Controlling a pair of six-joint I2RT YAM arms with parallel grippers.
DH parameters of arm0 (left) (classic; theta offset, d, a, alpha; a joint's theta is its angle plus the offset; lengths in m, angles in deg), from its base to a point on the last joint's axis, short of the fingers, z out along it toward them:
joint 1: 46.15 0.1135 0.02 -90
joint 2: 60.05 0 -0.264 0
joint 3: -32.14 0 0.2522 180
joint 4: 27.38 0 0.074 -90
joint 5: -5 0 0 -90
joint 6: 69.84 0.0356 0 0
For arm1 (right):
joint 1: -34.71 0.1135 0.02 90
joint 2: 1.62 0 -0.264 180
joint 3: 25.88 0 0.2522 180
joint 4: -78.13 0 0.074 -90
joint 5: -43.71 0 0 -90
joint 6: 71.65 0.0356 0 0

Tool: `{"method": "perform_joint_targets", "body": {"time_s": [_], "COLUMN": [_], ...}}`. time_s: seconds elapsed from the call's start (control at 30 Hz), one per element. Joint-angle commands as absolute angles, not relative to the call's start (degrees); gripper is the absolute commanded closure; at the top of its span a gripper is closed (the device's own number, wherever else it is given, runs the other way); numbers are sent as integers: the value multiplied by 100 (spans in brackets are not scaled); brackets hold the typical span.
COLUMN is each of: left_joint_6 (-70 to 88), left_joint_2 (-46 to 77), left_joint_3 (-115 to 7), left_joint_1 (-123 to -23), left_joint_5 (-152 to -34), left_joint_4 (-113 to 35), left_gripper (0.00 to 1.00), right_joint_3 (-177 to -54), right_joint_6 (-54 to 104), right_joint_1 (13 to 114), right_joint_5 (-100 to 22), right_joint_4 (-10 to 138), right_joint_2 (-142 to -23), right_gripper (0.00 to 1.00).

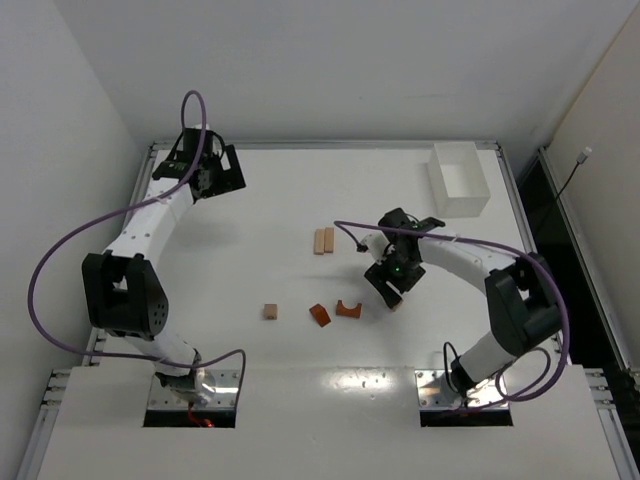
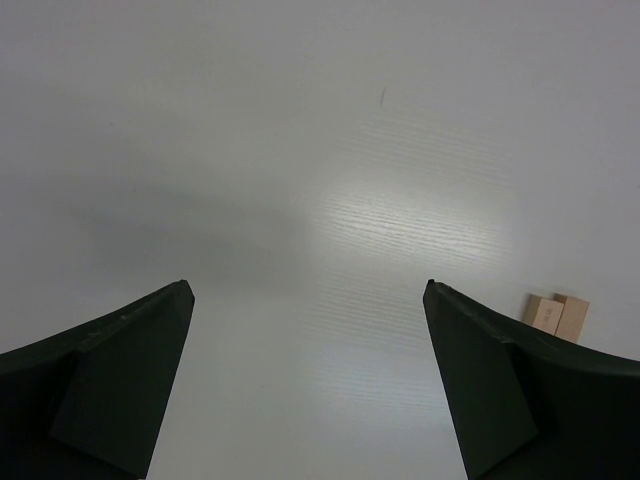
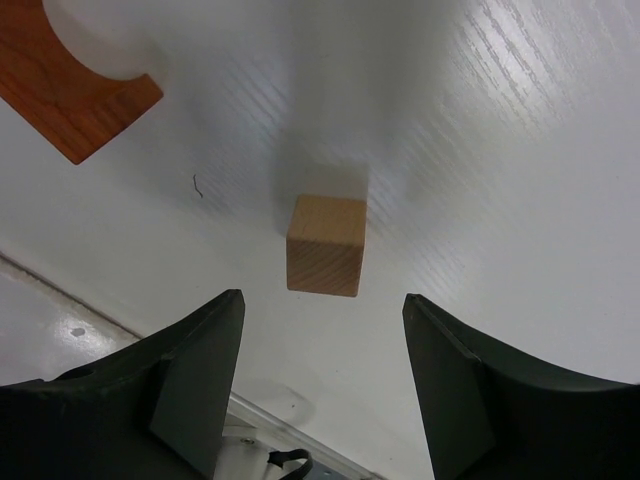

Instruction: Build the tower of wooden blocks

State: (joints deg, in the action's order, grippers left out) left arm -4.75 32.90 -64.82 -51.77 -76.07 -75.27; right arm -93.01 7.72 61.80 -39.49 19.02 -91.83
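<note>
The blocks lie apart on the white table, none stacked. Two pale tan bars (image 1: 323, 241) lie side by side at mid table and also show at the right edge of the left wrist view (image 2: 557, 315). A tan cube (image 1: 270, 312), an orange wedge (image 1: 319, 315) and an orange arch (image 1: 348, 309) lie nearer the front. My right gripper (image 1: 393, 290) is open and hovers just right of the arch. In the right wrist view a second tan cube (image 3: 327, 245) sits on the table just ahead of the open gripper (image 3: 322, 298), untouched, with the arch (image 3: 70, 90) at upper left. My left gripper (image 1: 215, 175) is open and empty at the far left, over bare table (image 2: 308, 285).
A white rectangular tray (image 1: 459, 178) stands at the back right. The table's raised rim (image 1: 320, 144) runs along the far side. A metal strip at the table's near edge (image 3: 300, 440) shows below the right fingers.
</note>
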Motion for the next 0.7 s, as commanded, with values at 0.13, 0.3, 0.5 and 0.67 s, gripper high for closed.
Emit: {"method": "perform_joint_targets", "body": {"time_s": [0.13,0.3,0.5,0.67], "left_joint_6": [-629,-630,-691,-691], "left_joint_2": [3355,3487,3540,3654], "left_joint_3": [-6784,-6942,-6995,-7047], "left_joint_1": [-5160,-5160,-5160,-5107], "left_joint_5": [-7797,-7858,-7963,-8077], "left_joint_4": [-7436,-7436,-7489,-7489], "left_gripper": [0,0,0,0], "right_joint_3": [-9721,-9721,-9721,-9721], "right_joint_6": [666,666,666,666], "right_joint_1": [6143,6143,6195,6195], "right_joint_5": [-3944,-3830,-3830,-3830], "right_joint_4": [1954,2007,1954,1954], "right_joint_2": [-9468,-9653,-9777,-9899], "right_gripper": [39,43,44,44]}}
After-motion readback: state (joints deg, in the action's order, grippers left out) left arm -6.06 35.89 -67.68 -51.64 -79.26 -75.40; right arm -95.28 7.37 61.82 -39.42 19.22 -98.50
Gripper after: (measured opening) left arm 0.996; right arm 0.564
